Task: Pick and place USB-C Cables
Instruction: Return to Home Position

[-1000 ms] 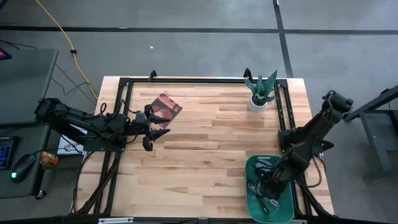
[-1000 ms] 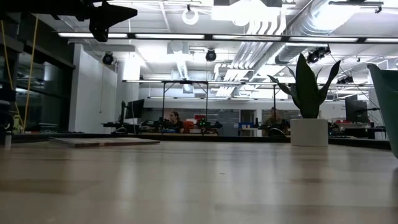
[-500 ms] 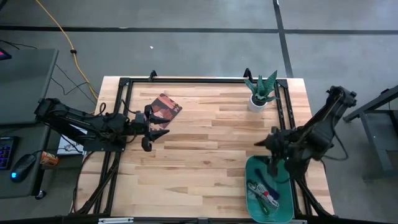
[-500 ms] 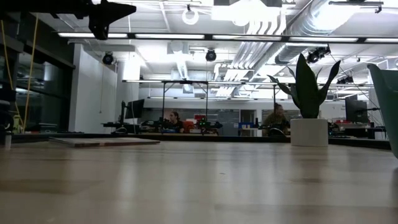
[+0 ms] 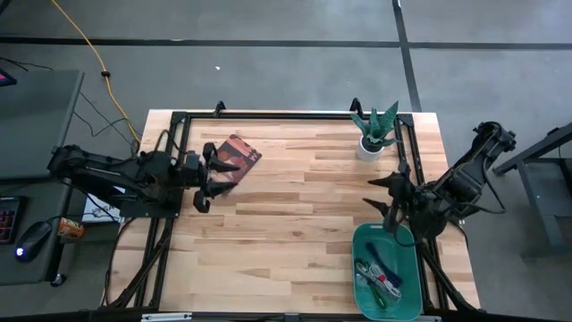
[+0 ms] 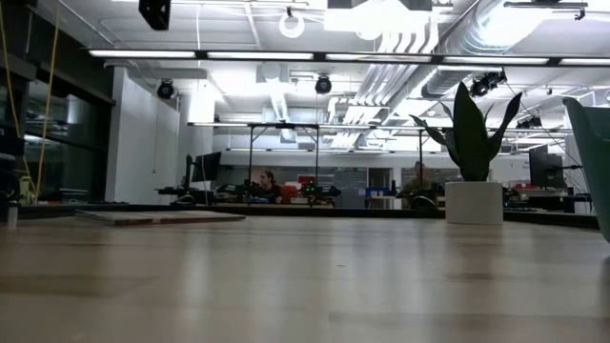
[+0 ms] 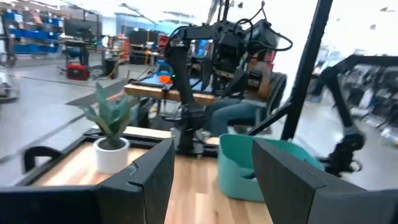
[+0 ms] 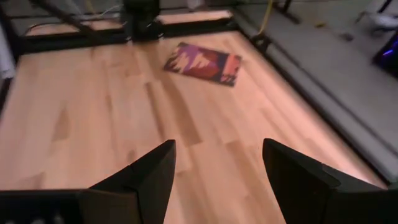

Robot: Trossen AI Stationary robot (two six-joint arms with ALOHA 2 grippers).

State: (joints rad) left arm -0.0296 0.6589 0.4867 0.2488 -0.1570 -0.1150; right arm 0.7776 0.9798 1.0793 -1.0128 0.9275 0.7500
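1. My right gripper [image 5: 388,199] hangs over the table [image 5: 295,224], just past the far rim of the bin [image 5: 404,258]. It is released: its fingers [image 8: 142,182] are spread wide with nothing between them.
2. A second ago it was down inside the bin. Half a second ago it had risen over the far rim, and now it has drawn back a little farther, toward the right edge.
3. The cables [image 5: 380,279] lie heaped in the bin at the near right corner. I can see green, white, red and blue strands, but I cannot tell the bundles apart.
4. My left gripper [image 5: 214,179] is released too, fingers [image 7: 149,180] apart. It is at the left side, just beside the booklet [image 5: 238,153].
5. It has risen slightly. In the low view only a stub of it shows at the top edge, where its pointed tip showed before.
6. The booklet and the plant [image 5: 375,132] at the far right have not moved.
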